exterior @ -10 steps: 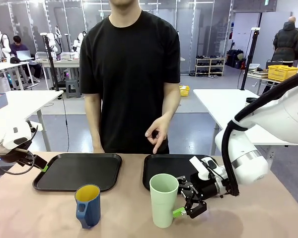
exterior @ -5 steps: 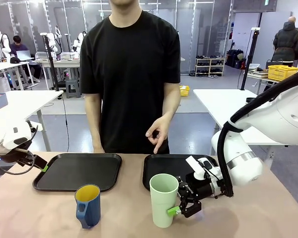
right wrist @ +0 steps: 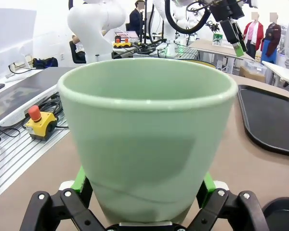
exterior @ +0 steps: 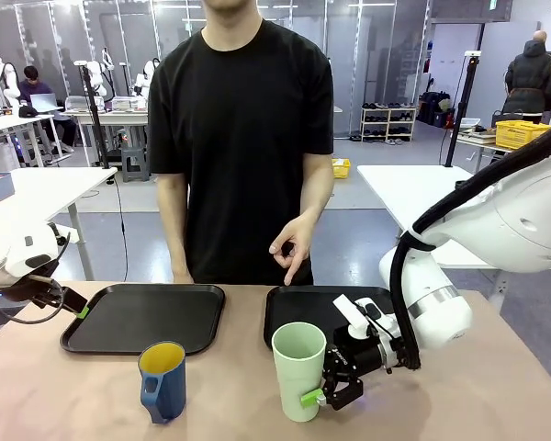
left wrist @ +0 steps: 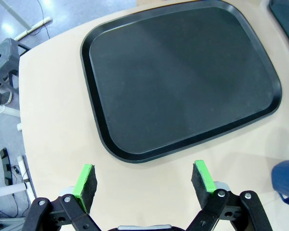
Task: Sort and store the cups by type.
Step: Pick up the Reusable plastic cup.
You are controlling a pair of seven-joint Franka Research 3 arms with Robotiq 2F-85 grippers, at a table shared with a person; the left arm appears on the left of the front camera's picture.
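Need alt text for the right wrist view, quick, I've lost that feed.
A tall pale-green handleless plastic tumbler stands upright on the beige table, between the right gripper's two spread green-padded fingers; whether they touch it is unclear. A black tray's edge lies to the picture's right.

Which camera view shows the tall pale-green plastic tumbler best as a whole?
The front view: the tall pale-green plastic tumbler stands whole and upright, the open right gripper flanking its lower part. The right wrist view shows it close, rim and wall between the green pads, base cut off.
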